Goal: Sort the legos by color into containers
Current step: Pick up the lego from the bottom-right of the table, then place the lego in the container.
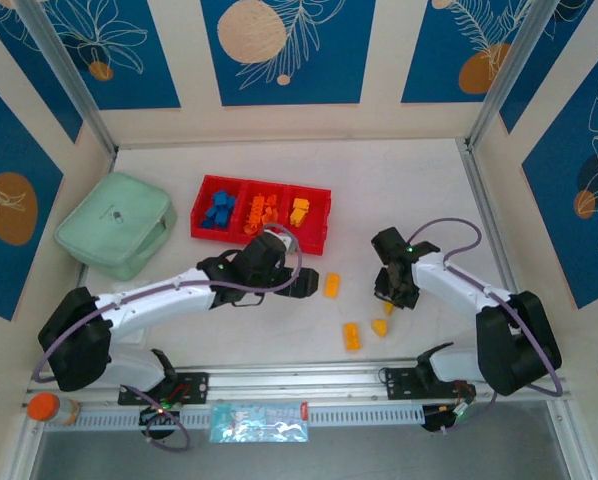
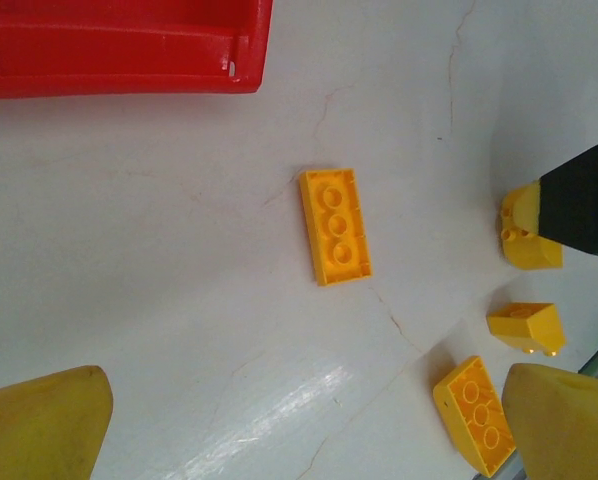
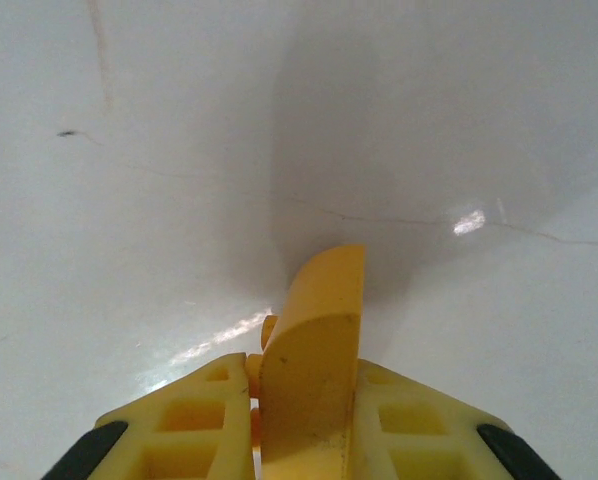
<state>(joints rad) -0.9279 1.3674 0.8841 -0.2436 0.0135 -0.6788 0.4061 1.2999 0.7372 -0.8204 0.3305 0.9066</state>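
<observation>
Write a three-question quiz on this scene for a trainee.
1. True or false: the right gripper is shut on a yellow brick.
2. In the overhead view, which compartment of the red tray holds the blue bricks? A left, B middle, C right.
3. Fill in: the left gripper is ____ (open or shut).
Key: 1 true; 2 A; 3 open.

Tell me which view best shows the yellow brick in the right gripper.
Right wrist: the curved yellow brick is large and sharp, pinched in the right gripper. The left wrist view catches the brick near the right edge, partly behind the gripper. The top external view gives just a yellow speck under the gripper.
</observation>
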